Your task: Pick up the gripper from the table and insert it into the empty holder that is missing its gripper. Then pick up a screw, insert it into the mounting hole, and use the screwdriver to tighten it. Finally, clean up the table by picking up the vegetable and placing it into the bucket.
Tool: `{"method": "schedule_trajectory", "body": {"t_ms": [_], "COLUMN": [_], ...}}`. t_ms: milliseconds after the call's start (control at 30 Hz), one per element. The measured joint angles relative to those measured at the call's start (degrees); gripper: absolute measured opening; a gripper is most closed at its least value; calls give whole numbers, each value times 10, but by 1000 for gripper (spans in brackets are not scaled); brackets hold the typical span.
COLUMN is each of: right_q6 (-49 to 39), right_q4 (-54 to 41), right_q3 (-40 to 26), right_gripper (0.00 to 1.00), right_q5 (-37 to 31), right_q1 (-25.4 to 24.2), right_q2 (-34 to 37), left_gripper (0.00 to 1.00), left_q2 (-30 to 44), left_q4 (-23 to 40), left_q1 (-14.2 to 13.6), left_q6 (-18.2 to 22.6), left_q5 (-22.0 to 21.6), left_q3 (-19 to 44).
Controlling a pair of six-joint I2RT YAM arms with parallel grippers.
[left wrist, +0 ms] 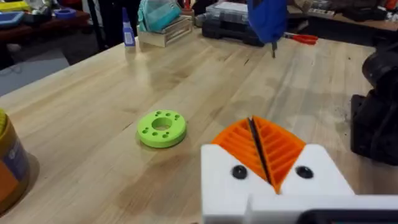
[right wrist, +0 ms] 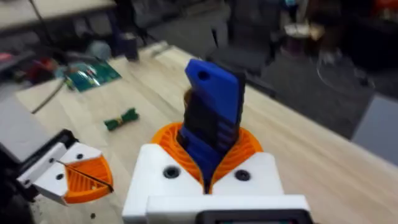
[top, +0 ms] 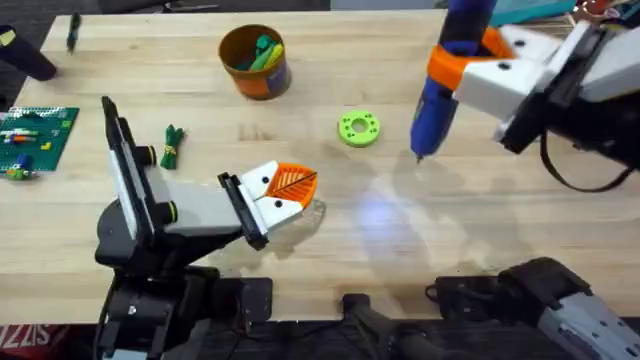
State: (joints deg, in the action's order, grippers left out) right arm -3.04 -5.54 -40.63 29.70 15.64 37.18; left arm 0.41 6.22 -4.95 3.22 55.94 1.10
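My left gripper (top: 300, 190) lies low over the table's middle, shut. Its two orange ribbed pads (left wrist: 277, 146) are pressed together on white holders (left wrist: 217, 180), each with a dark spot on its face. My right gripper (top: 470, 60) is raised at the back right, shut on the blue screwdriver (top: 438, 95). The screwdriver (right wrist: 211, 118) is tilted, bit down, above the wood right of a green disc. The dark green vegetable (top: 172, 146) lies just beyond my left arm. The orange-brown bucket (top: 255, 62) stands at the back centre. A loose screw is out of view.
A bright green ring-shaped disc (top: 358, 128) lies between the two grippers. A green brick board (top: 35, 135) sits at the left edge. Boxes and a bottle (left wrist: 128, 31) stand beyond the table's far edge.
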Motion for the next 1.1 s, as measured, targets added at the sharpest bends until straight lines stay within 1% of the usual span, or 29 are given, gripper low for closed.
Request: {"method": "schedule_trajectory", "body": {"t_ms": [100, 267, 500, 600, 800, 900, 1100], "right_q6": [9, 64, 104, 108, 113, 114, 116], "right_q4": [61, 169, 343, 421, 545, 578, 582], "right_q3": [4, 7, 10, 10, 10, 10, 9], "right_gripper": [28, 28, 28, 28, 28, 28, 28], "right_q5": [36, 79, 97, 102, 107, 107, 108], "right_q1": [13, 59, 142, 177, 236, 259, 287], "right_q2": [9, 57, 145, 182, 254, 285, 333], "left_gripper": [1, 1, 1, 1, 1, 1, 1], "left_q2": [0, 0, 0, 0, 0, 0, 0], "left_q4": [0, 0, 0, 0, 0, 0, 0], "left_q1": [0, 0, 0, 0, 0, 0, 0], "left_q6": [0, 0, 0, 0, 0, 0, 0], "left_q5": [0, 0, 0, 0, 0, 0, 0], "left_q3": [0, 0, 0, 0, 0, 0, 0]}}
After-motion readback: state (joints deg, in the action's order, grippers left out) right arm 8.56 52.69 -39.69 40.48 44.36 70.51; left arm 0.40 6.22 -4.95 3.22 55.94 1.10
